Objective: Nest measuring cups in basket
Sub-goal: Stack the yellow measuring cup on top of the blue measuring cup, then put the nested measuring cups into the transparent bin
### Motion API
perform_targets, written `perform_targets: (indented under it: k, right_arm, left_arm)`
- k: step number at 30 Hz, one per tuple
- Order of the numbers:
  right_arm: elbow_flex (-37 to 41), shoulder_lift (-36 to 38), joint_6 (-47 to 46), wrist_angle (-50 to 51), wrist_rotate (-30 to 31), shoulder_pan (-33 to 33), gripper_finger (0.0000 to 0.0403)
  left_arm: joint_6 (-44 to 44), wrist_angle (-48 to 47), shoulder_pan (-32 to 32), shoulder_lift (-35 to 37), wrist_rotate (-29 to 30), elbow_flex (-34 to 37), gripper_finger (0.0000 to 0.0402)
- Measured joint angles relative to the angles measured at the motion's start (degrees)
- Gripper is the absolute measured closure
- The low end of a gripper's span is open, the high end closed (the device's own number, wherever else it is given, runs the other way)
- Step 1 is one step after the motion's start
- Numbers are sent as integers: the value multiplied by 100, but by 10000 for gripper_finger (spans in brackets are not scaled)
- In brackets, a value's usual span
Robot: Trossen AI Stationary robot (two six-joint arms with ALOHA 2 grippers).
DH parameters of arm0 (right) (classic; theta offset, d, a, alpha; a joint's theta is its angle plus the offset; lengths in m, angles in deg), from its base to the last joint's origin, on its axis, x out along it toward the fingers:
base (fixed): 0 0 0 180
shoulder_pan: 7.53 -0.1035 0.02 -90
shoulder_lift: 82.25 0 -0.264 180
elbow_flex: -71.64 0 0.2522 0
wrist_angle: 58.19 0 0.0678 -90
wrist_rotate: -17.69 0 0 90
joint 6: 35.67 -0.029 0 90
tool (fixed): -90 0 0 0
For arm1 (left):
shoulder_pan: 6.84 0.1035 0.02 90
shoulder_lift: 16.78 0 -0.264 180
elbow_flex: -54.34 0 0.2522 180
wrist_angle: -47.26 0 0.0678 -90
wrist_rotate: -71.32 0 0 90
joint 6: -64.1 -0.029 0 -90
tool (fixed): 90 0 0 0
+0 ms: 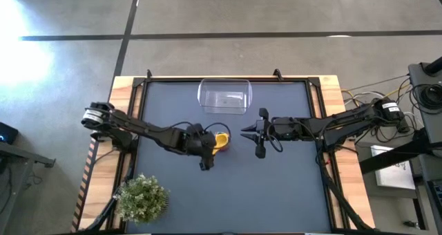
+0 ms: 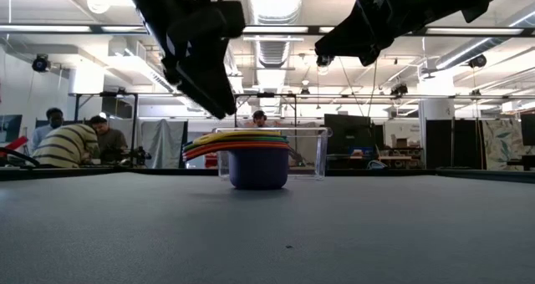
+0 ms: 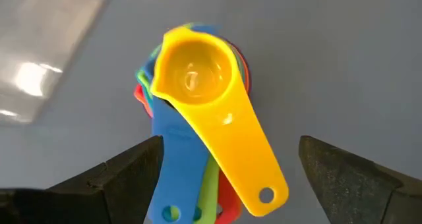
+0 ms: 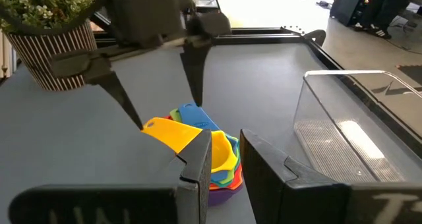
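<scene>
My left gripper (image 3: 224, 178) hung just above the stack of measuring cups (image 1: 222, 141), jaws spread wide and holding nothing, one dark finger (image 3: 109, 178) on each side of the fanned handles. The stack sat on the dark table mat (image 1: 276, 193) near the middle, nested: yellow cup (image 3: 198, 79) on top, its handle overlapping the blue, green and red handles below it; purple cup (image 2: 258, 169) formed the base bowl in the low view. My right gripper (image 4: 227, 161) hovered just beside the stack on the opposite side, off the mat, jaws parted narrowly, empty. Further back, the clear basket (image 1: 224, 97) stood at the far edge of the mat, apart from the stack, nothing visible inside. The potted plant (image 1: 141, 198) sat at the near-left corner of the table. Beyond the table, people (image 2: 71, 142) sat at benches in the room.
</scene>
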Motion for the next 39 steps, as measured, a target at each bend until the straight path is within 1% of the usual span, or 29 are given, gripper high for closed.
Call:
perform_targets:
  k: [4,6,12,17,21,25,27,34,36,39]
  right_arm:
    - [0,0,-45,-2,2,0,332]
    - [0,0,-54,-2,4,0,332]
    - [0,0,-52,34,2,0,332]
    - [0,0,-48,82,1,0,332]
    - [4,0,-39,83,0,0,332]
    - [7,-1,-39,82,0,0,332]
    - [7,0,-42,81,0,1,333]
    - [7,0,-42,79,1,0,333]
    - [7,-1,-44,79,0,1,332]
    - [7,0,-44,79,0,0,332]
  left_arm:
    - [0,-606,-223,-225,644,-506,74]
    - [-39,-880,-281,-421,812,-797,75]
    - [-306,-1192,-334,-1197,839,-1408,74]
    - [-262,-1617,-334,-1518,1007,-1609,74]
    - [-142,-1822,-334,-1449,1048,-1540,74]
    - [71,-2426,-334,-1361,1479,-1535,74]
    - [156,-2692,-323,-1360,1578,-1536,74]
    - [34,-2691,-295,-1323,1415,-1519,74]
    - [-55,-2635,-299,-1241,1382,-1517,74]
    - [-342,-2454,-286,-1005,1147,-1493,74]
